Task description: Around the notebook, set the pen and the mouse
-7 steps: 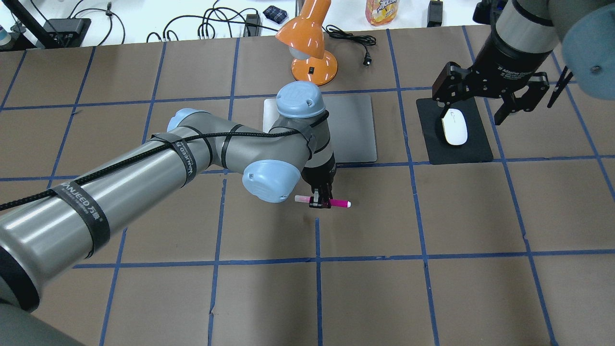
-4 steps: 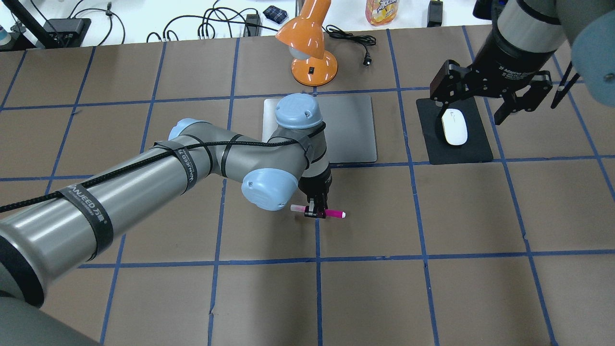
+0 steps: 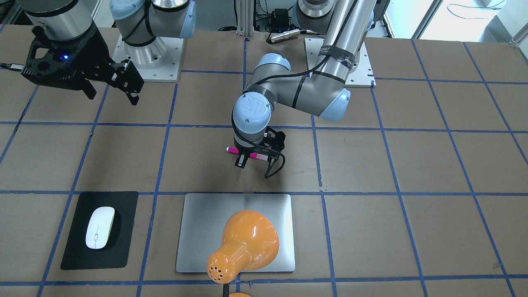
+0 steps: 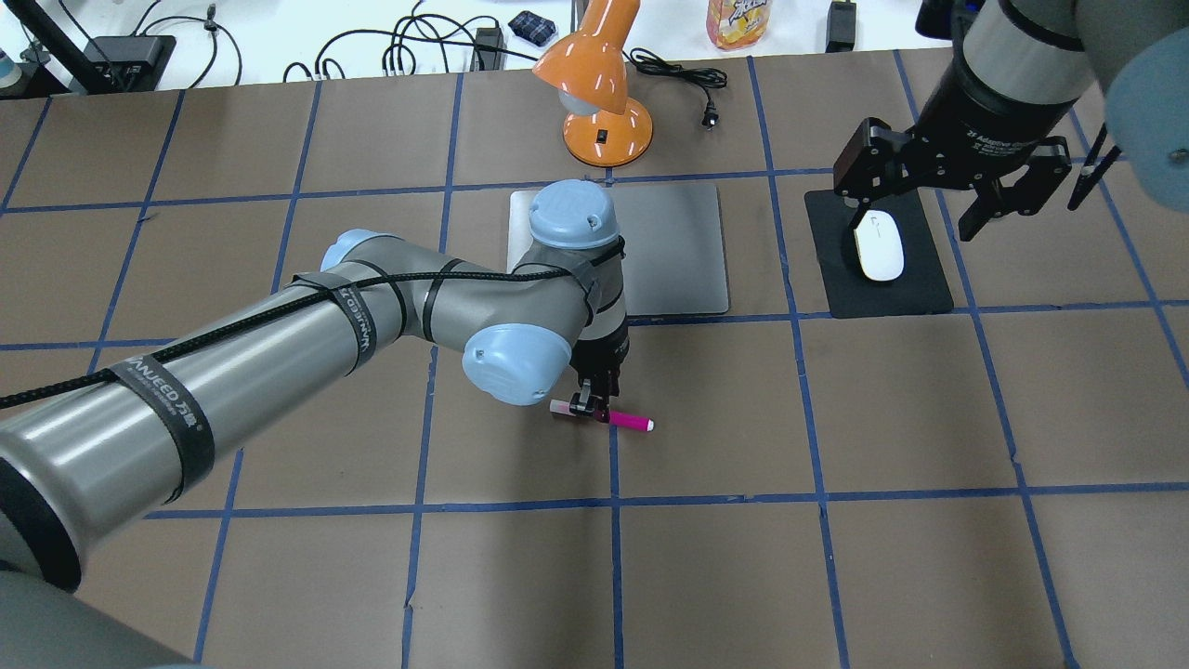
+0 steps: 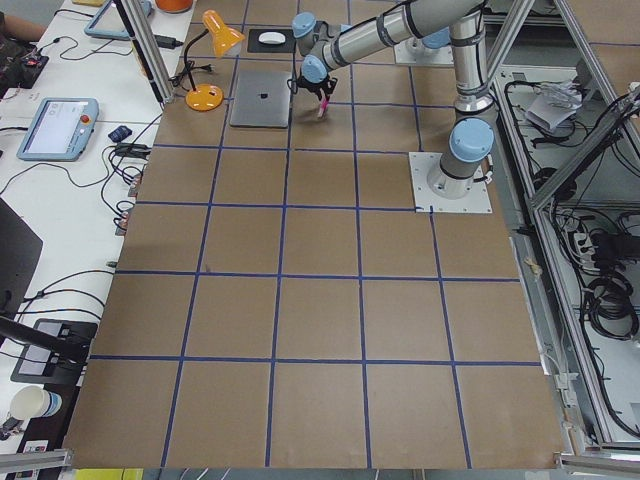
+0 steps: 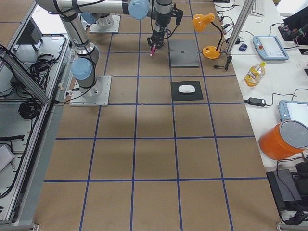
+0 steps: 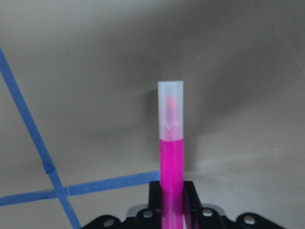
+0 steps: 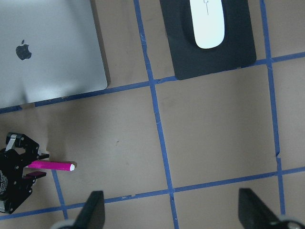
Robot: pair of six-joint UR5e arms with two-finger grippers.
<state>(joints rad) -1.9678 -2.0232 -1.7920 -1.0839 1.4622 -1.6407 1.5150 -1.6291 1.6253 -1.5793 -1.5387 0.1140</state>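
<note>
My left gripper (image 4: 588, 409) is opening around the magenta pen (image 4: 628, 423), just above the brown table on the near side of the silver notebook (image 4: 673, 246). In the left wrist view the pen (image 7: 170, 143) sticks out from between the fingers, pale cap forward. The white mouse (image 4: 879, 246) lies on a black mat (image 4: 915, 290) to the right of the notebook. On the near side of that mat my right gripper (image 4: 915, 221) hangs open and holds nothing. From the front, the pen (image 3: 232, 150) sits in the left gripper (image 3: 244, 160), and the mouse (image 3: 99, 227) and notebook (image 3: 198, 231) are nearer the camera.
An orange desk lamp (image 4: 604, 102) stands at the notebook's far edge, its shade covering part of the notebook in the front view (image 3: 243, 243). Its cord and plug (image 4: 709, 116) trail to the right. Cables and a bottle (image 4: 738, 20) lie beyond the table's far edge.
My left gripper has carried the pen toward the robot and slightly left, away from the notebook. The right gripper has stayed open on the near side of the mat.
</note>
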